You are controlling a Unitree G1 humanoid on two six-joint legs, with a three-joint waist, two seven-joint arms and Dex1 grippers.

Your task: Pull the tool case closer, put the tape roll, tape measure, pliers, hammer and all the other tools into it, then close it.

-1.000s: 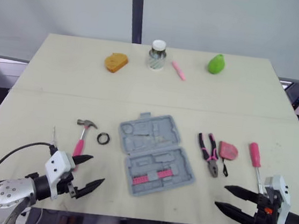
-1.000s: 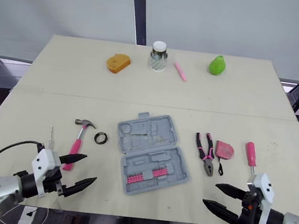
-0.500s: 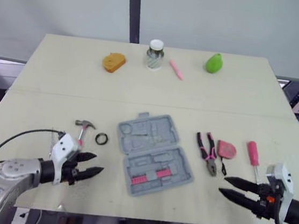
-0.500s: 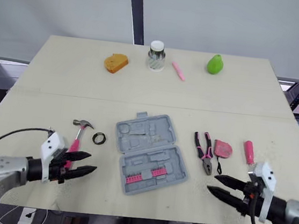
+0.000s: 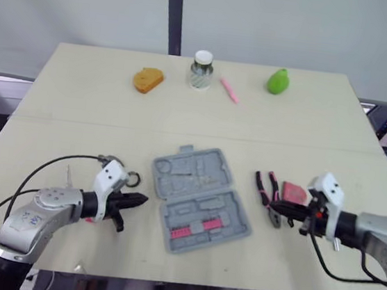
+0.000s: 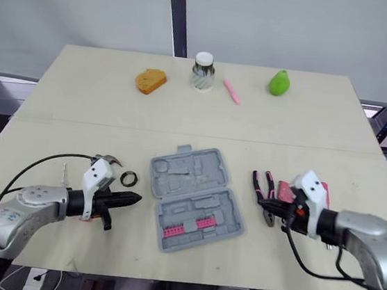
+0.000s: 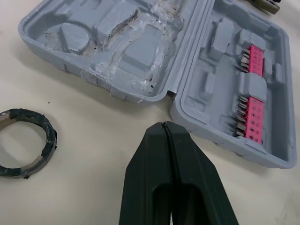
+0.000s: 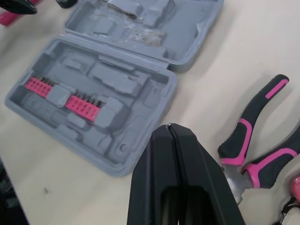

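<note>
Both hands are brought in from the near edge of the counter [image 5: 182, 123] since a second ago, and their fingers, then spread, are now pressed together. The left hand [image 5: 140, 199] is held low just left of the case [image 5: 200, 200], its tip aimed at the hinge side, with the tape roll [image 7: 26, 115] lying just beside it on the far side. The hammer [image 5: 111, 159] is partly covered by that hand, so only its head and a bit of its handle are seen. The right hand [image 5: 275, 207] is pointed at the case from the right, over the jaw end of the pliers [image 8: 253, 150], and the tape measure [image 5: 294, 193] lies just behind it.

The case itself is left where it was: open, lid to the far side, in the middle of the counter, slightly skewed. Nothing but two pink rows of bits [image 7: 251, 110] is seen in it.

With the fingers together on both sides, no grasp is set up; a two-sided push or drag of the case toward the near edge is judged to be in preparation. That first step is not yet done, and every loose tool remains to be packed. Care is called for on the right, where the pliers could be nudged.
</note>
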